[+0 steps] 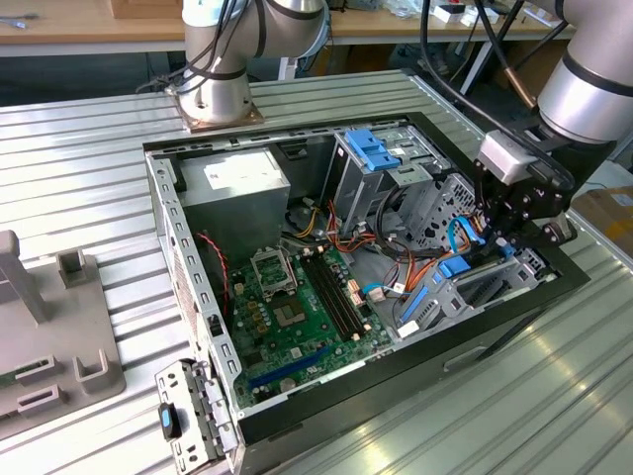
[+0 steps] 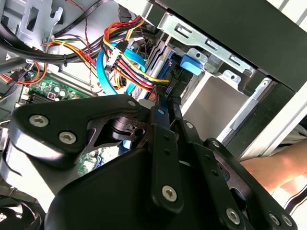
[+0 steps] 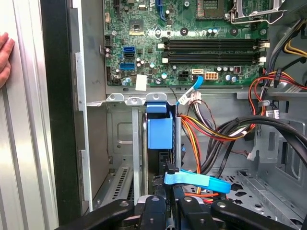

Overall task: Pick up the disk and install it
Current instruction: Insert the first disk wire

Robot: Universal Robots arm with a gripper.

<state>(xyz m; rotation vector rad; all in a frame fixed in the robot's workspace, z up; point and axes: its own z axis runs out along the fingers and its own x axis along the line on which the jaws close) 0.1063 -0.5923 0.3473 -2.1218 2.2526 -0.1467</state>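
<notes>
Pincer: you see the gripper (image 1: 506, 240) lowered into the computer case (image 1: 158, 213) at the exterior view's right, over the drive bay (image 1: 485, 287). In both wrist views its black linkages crowd the near edge.
Opening: the fingers are nearly closed; in the second wrist view (image 2: 162, 103) the links converge toward a narrow point among the cables.
Hold: you cannot confirm from any view whether anything is clamped.
Contact: in the first wrist view the gripper (image 3: 165, 211) sits just below a flat blue cable (image 3: 196, 181), which lies across its front.
Disk: you find it in the first wrist view standing on edge in the bay slot, marked by its bright blue carrier (image 3: 159, 129); the dark edge of the drive runs down from the carrier toward the gripper.
Disk position: it sits between the bay's metal rails, just beside the bundle of red, yellow and orange wires (image 3: 201, 129), and near the edge of the green motherboard (image 3: 192, 43).
Disk, other views: in the second wrist view the blue carrier (image 2: 191, 63) shows beyond the gripper, against the bay's metal bracket.
Surroundings: a grey power supply (image 1: 232, 183) fills the far corner of the case; a hand (image 3: 5, 57) rests on the ribbed table outside the case wall.
</notes>
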